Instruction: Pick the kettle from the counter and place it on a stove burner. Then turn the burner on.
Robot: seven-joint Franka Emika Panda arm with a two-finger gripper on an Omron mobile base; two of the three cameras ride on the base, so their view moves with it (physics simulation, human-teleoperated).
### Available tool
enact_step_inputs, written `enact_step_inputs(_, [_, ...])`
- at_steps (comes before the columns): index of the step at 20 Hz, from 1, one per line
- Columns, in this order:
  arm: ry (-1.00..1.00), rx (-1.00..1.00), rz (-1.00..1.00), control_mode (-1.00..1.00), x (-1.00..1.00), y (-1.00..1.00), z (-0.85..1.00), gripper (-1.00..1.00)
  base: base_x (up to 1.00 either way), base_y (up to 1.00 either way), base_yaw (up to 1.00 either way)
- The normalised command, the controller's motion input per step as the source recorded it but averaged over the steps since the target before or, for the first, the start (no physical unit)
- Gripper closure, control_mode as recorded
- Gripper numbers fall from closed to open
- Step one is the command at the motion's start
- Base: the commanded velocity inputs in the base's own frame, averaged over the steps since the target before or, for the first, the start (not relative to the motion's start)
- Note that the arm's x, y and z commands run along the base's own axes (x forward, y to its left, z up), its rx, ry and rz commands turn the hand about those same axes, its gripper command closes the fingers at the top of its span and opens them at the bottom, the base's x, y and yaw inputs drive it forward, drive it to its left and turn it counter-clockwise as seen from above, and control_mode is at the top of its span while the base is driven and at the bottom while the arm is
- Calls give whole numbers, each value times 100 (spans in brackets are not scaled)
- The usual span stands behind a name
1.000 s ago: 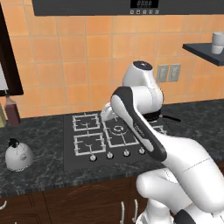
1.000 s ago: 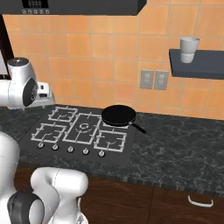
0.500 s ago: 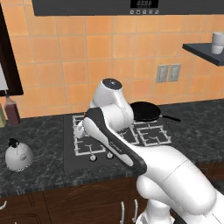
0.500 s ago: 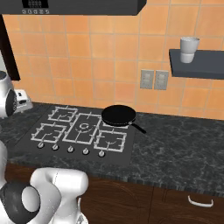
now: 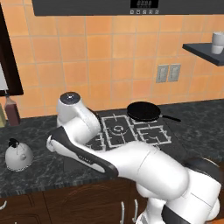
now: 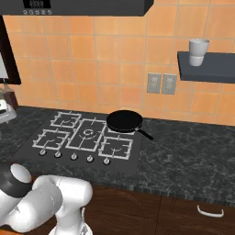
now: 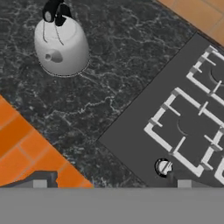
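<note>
The kettle point(image 5: 18, 155) is a squat silvery dome with a black knob, standing on the dark marbled counter point(image 5: 39, 131) left of the stove. In the hand view the kettle point(image 7: 61, 46) sits at the upper left, well apart from my gripper point(image 7: 112, 185), whose fingertips point(image 7: 39, 184) stand wide apart, open and holding nothing. A stove burner point(image 7: 186, 131) with a white-lined square grate lies to the right, with a knob point(image 7: 163, 166) beside it. The burners point(image 6: 51, 137) also show in the right base view. My arm reaches left across the counter's front, between stove and kettle.
A black pan point(image 5: 143, 111) rests on the back right burner, also visible as the pan point(image 6: 124, 121). A brown bottle point(image 5: 12, 111) stands behind the kettle by the wall. A shelf with a cup point(image 6: 198, 47) hangs at the right. The counter's front edge runs near the gripper in the hand view.
My arm has swung left, from over the stove to the counter beside the kettle. The gripper stayed open. Kettle and pan have not moved.
</note>
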Motion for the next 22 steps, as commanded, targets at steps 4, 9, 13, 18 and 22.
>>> enact_step_inputs(4, [19,-3,-2,-100,33,31,-17,-100,0,0,0])
enact_step_inputs(9, [28,0,0,-100,36,1,-15,-100,0,0,0])
enact_step_inputs(13, [8,6,0,-100,15,0,-21,-100,0,0,0])
enact_step_inputs(18, [-1,6,1,-100,0,2,-17,-100,0,0,0])
enact_step_inputs(22, [-4,7,3,-100,0,9,-16,-100,0,0,0])
